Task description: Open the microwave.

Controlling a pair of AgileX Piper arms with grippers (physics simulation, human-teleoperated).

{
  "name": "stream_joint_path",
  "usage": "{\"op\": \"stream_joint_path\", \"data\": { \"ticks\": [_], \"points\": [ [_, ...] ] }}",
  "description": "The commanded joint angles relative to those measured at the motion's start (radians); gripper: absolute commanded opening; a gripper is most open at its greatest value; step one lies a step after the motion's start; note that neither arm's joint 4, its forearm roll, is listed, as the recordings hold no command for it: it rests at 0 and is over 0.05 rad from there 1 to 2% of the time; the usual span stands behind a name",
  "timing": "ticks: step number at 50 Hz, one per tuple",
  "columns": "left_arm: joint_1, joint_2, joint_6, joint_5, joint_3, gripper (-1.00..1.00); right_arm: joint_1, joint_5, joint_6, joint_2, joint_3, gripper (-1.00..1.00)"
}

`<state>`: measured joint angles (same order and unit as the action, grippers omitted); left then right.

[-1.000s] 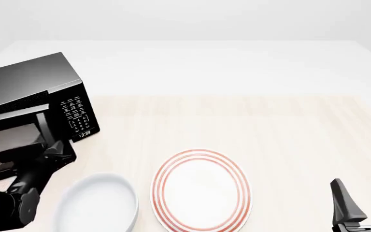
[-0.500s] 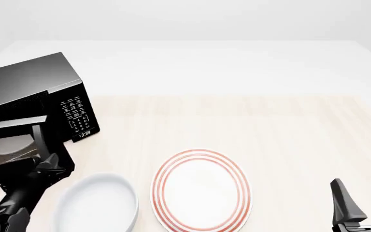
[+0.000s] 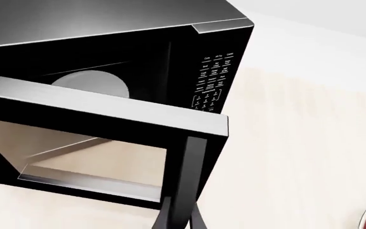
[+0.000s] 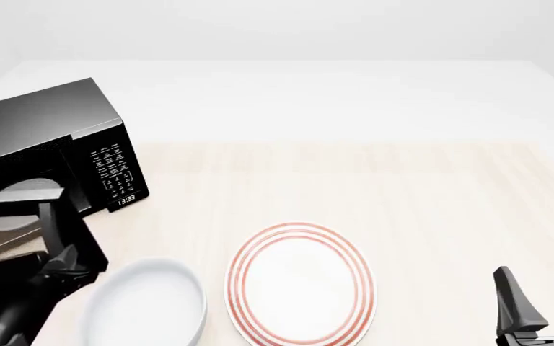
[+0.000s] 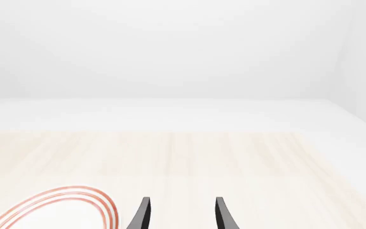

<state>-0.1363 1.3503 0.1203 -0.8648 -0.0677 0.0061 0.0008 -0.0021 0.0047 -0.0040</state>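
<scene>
Front view showed the microwave at the far left of the table, its door swung partway out toward the arms' side, with the pale turntable visible through the gap and the keypad panel with its small clock facing right. The left gripper sat at the door's free edge, just in front of and below the keypad, and its fingers looked pinched on the door's vertical handle bar; in the left wrist view that bar ran down to two dark fingertips meeting at its lower end, so the gripper was clamped on the door. Just to the right of that gripper lay a plain white bowl, and further right a white plate with red rings. The right gripper stood well apart from the microwave, near the lower right corner, to the right of the plate, its two dark fingers spread with nothing between them, over bare table.
</scene>
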Motion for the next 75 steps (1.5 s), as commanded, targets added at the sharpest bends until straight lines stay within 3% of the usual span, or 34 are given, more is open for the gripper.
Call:
{"op": "stream_joint_path", "data": {
  "ticks": [1,32,33,52,57,58,63,75],
  "points": [
    [0.023,-0.1,0.017,-0.147,-0.026,-1.0,0.0,0.0,0.0,0.0,0.0,1.0],
    [0.026,-0.068,0.04,-0.194,-0.019,-1.0,0.0,0.0,0.0,0.0,0.0,1.0],
    [0.02,-0.076,0.036,-0.187,-0.018,1.0,0.0,0.0,0.0,0.0,0.0,1.0],
    [-0.007,-0.083,0.042,-0.18,-0.006,1.0,0.0,0.0,0.0,0.0,0.0,1.0],
    [0.0,-0.134,0.039,-0.132,-0.008,1.0,0.0,0.0,0.0,0.0,0.0,1.0],
    [-0.001,-0.156,0.069,-0.137,0.001,1.0,0.0,0.0,0.0,0.0,0.0,1.0],
    [0.001,-0.219,0.041,-0.062,-0.006,1.0,0.0,0.0,0.0,0.0,0.0,1.0],
    [0.005,-0.546,-0.006,0.256,-0.029,1.0,0.0,0.0,0.0,0.0,0.0,1.0]
  ]
}}
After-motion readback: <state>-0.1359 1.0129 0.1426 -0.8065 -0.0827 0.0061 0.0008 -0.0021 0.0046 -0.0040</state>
